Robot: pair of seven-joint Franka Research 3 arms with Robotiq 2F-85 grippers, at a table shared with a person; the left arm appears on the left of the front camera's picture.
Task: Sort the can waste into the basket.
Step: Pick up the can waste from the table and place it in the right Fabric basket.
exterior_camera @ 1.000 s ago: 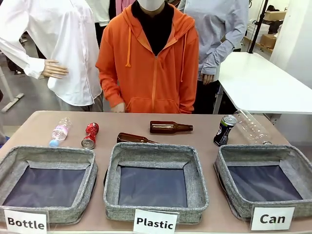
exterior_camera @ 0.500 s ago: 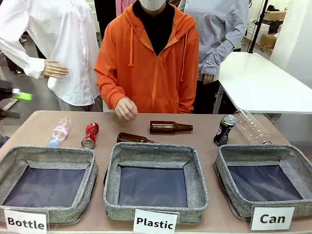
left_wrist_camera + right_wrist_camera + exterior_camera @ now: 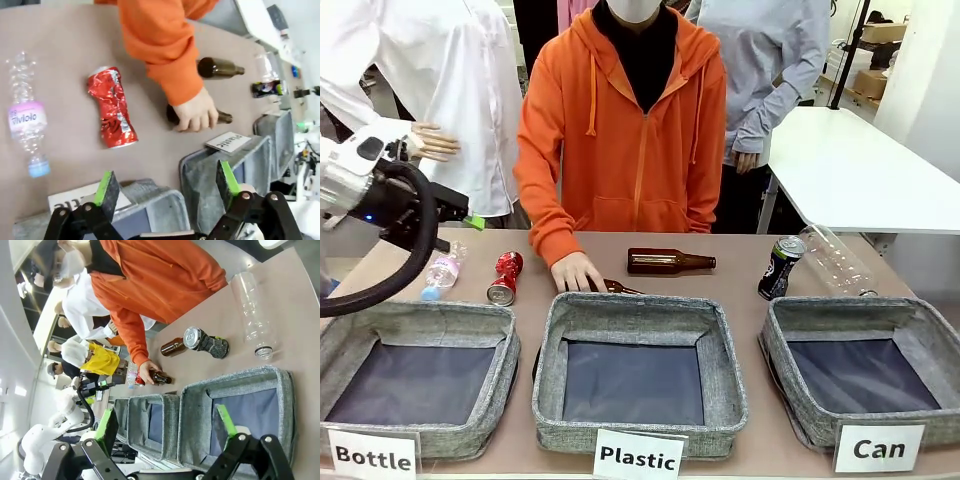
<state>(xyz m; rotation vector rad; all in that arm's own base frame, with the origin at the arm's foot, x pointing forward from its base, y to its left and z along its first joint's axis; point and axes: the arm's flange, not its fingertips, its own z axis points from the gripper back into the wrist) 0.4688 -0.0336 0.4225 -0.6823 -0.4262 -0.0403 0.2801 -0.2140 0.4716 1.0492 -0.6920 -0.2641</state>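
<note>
Swinging in from the left since the earlier frame, the left pincer point(image 3: 166, 180) now hangs, jaws wide, above the near baskets, and the person's hand point(image 3: 578, 272) has dropped onto a brown bottle point(image 3: 623, 289). Also wide, the right pincer point(image 3: 166, 424) is held back, facing the Can basket point(image 3: 865, 312), which holds nothing yet. Farther back on the tabletop, the crushed red can point(image 3: 504, 277) lies beside a small plastic bottle point(image 3: 442, 270); the black-and-blue can point(image 3: 781, 267) sits just behind the Can basket. Likely risks: clipping that hand, catching the plastic bottle, or the dented can slipping during its long carry.
</note>
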